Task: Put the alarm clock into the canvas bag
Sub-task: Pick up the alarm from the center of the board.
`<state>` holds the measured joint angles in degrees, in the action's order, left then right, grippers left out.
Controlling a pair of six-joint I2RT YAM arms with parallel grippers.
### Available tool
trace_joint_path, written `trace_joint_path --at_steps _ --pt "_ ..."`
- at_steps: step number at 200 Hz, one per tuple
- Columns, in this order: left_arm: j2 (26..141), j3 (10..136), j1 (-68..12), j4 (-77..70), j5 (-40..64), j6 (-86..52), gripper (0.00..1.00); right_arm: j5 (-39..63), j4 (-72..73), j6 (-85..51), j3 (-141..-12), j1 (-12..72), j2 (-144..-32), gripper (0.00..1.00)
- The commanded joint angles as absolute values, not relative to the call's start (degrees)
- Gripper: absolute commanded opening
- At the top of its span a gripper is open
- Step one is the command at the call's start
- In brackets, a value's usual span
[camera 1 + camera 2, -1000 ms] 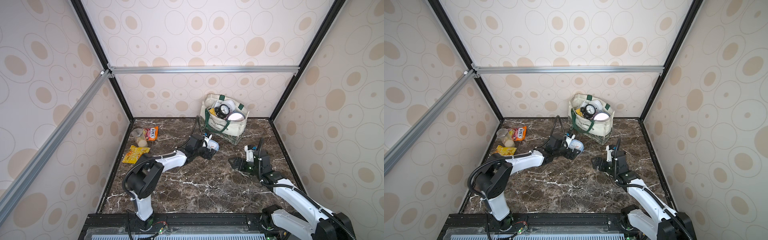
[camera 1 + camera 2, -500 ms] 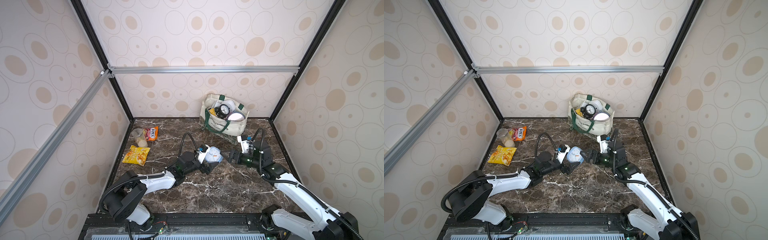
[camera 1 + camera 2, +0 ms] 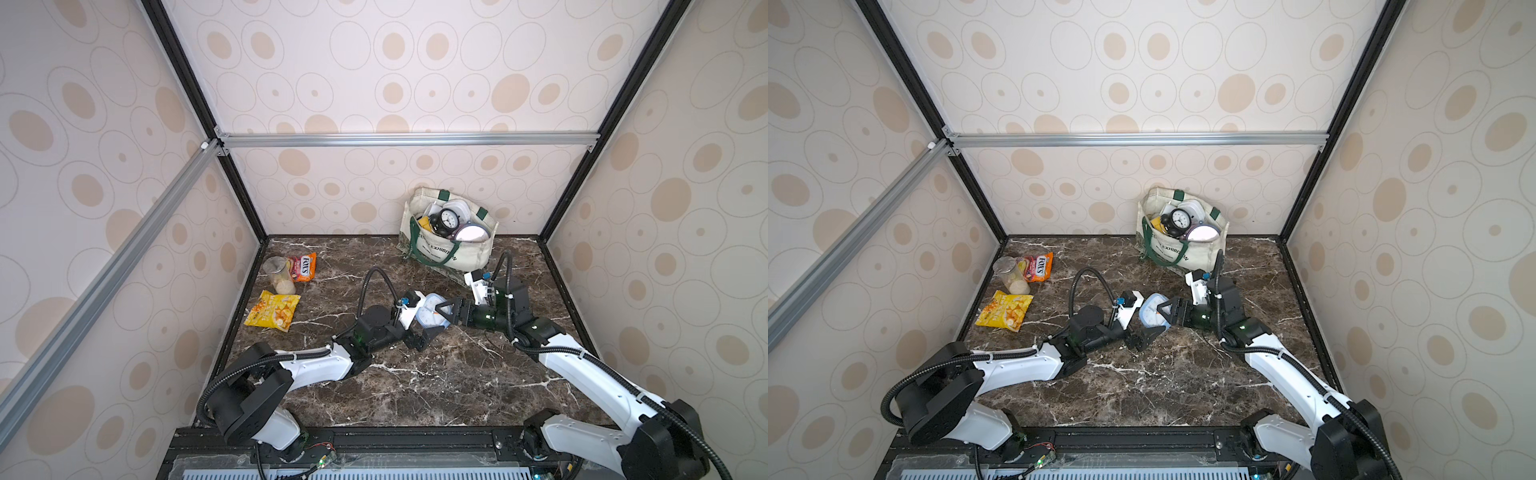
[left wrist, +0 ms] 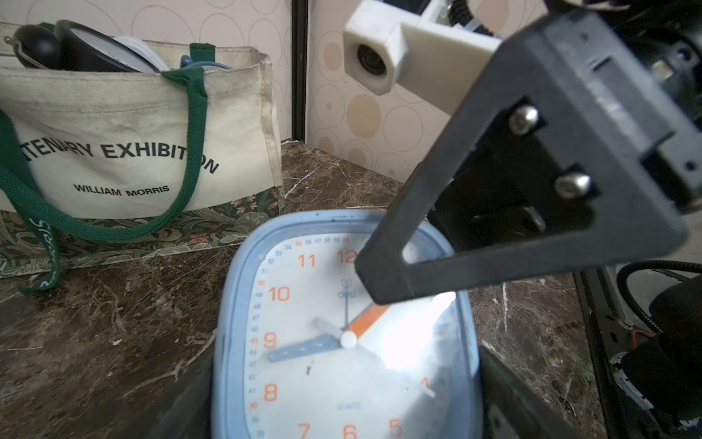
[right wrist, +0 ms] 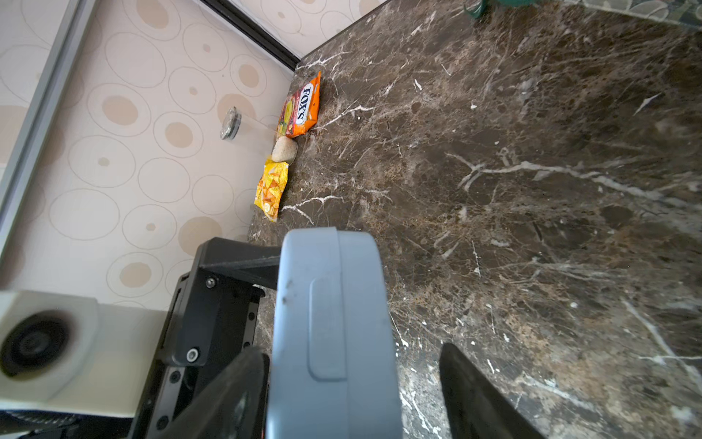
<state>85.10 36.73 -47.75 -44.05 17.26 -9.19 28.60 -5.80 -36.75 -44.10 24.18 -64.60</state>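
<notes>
- The dark marble table (image 3: 415, 386) is seen in both top views, enclosed by patterned walls.
- The canvas bag (image 3: 453, 253) is stood upright at the back of the table, against the rear wall. Its mouth is open and its green handles are draped down the front.
- The left gripper (image 3: 424, 319) is reached out high over the middle of the table. Its fingers are spread wide and pressed to opposite sides of the alarm clock, which is gripped between them.
- The right gripper (image 3: 1166, 311) is brought up to the same clock from the opposite side. Its fingers (image 5: 475, 387) are parted around the clock's edge. One is laid against the case, while the other is kept apart from it by a clear gap.
- The alarm clock (image 4: 342, 342), pale blue with orange numerals, is held between the two grippers. It is outside the bag and near its front. It is lifted clear of the table.
- A yellow snack packet (image 3: 272, 314) is laid flat near the left wall.
- A clear jar (image 3: 280, 274) is stood just beside an orange packet (image 3: 305, 268).
- A black twin-bell clock (image 3: 446, 220) is seen inside the bag.
</notes>
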Motion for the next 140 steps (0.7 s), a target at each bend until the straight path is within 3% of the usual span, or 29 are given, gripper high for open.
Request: trace_joint_path --at_steps 1,20,62,113,130,134,140 --pt "83.72 37.79 -48.36 -48.16 17.17 -7.82 0.73 30.16 -4.45 -37.74 -44.39 24.76 -64.69 0.65" --pt "84.33 37.99 -48.44 -48.6 17.31 -8.12 0.73 30.49 -3.84 -38.57 -43.65 24.87 -64.47 0.55" --pt "85.58 38.92 -48.6 -48.61 17.51 -8.19 0.73 29.74 -4.0 -39.37 -42.33 24.9 -63.14 0.5" --pt "86.13 39.19 -48.69 -49.07 17.84 -8.5 0.76 28.2 -3.35 -39.6 -41.9 24.87 -61.53 0.37" --pt "86.13 39.1 -48.7 -49.71 18.46 -9.4 0.81 28.15 -2.79 -39.23 -42.39 24.87 -61.54 0.3" --pt "86.13 39.16 -48.69 -49.86 18.6 -9.74 0.97 27.97 -2.92 -39.06 -42.57 24.84 -61.48 0.29" --pt "86.13 39.19 -48.69 -50.08 18.64 -10.34 0.98 27.32 -3.18 -38.65 -42.86 24.87 -61.36 0.28"
